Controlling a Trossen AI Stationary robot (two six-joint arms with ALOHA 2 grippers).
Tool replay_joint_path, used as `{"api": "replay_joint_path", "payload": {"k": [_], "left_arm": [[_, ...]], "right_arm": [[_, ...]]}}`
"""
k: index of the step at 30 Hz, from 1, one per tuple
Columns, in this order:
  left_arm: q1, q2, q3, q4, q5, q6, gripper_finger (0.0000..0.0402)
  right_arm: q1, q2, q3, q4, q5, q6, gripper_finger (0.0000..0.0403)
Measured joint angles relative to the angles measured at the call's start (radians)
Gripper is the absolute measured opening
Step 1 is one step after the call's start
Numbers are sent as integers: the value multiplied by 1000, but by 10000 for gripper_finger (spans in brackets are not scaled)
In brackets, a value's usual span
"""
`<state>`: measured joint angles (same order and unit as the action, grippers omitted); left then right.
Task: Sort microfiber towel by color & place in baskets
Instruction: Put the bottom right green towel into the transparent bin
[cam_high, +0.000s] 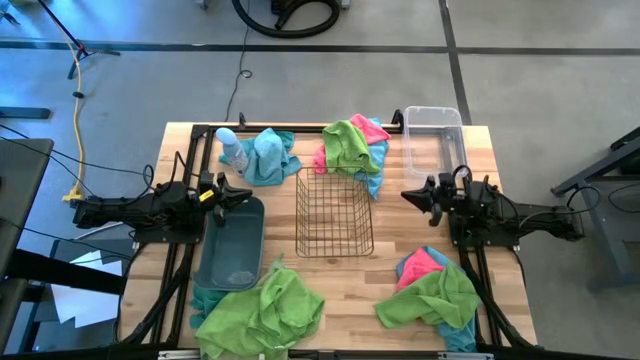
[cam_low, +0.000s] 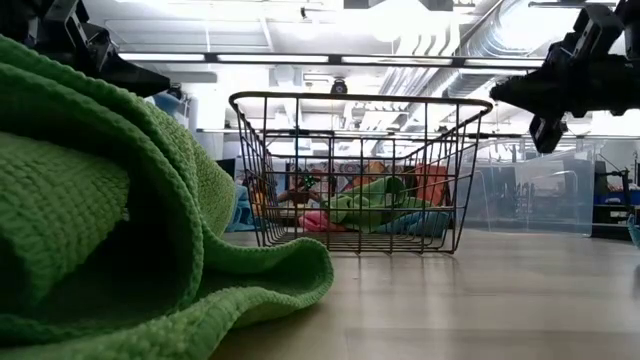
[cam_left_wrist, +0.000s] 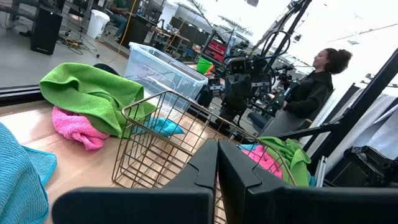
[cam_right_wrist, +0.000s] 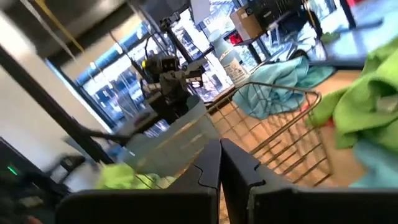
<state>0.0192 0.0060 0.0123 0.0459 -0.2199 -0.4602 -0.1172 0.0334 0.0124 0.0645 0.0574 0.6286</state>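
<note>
We hover both tools, left tool (cam_high: 243, 194) and right tool (cam_high: 410, 195), pressed together and empty, flanking the wire basket (cam_high: 334, 213) (towels (cam_high: 262, 312) heaped at twelve, five, seven o'clock), ready to start sorting.

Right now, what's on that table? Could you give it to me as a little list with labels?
Towel piles: four, mixing green, pink and teal; far left, far middle, near left, near right
Wire basket: table centre, empty
Grey tub: left of the wire basket, no towels inside
Clear bin: far right, empty
Bottle: beside the far left pile
Left gripper: shut, holding nothing, above the tub
Right gripper: shut, holding nothing
Sorting: not started
</note>
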Motion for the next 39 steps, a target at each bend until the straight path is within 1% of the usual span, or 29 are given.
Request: {"api": "replay_joint_path", "payload": {"k": [2, 5, 12, 20, 27, 29, 31, 33, 36, 39], "left_arm": [[0, 0, 0, 0, 0, 0, 0], [0, 0, 0, 0, 0, 0, 0], [0, 0, 0, 3, 0, 0, 0], [0, 0, 0, 20, -3, -3, 0], [0, 0, 0, 31, 0, -114, 0], [0, 0, 0, 43, -5, -147, 0], [0, 0, 0, 96, -9, -177, 0], [0, 0, 0, 168, -11, -177, 0], [0, 0, 0, 261, -13, -108, 0], [0, 0, 0, 319, -40, -50, 0]], "right_arm": [[0, 0, 0, 24, 10, 81, 0], [0, 0, 0, 65, 48, 152, 0], [0, 0, 0, 138, 153, 149, 0], [0, 0, 0, 139, 106, 149, 0], [0, 0, 0, 142, 104, 155, 0], [0, 0, 0, 157, 120, 156, 0], [0, 0, 0, 211, 159, 157, 0], [0, 0, 0, 325, 189, 144, 0], [0, 0, 0, 550, 198, 31, 0], [0, 0, 2, 732, 202, -78, 0]]}}
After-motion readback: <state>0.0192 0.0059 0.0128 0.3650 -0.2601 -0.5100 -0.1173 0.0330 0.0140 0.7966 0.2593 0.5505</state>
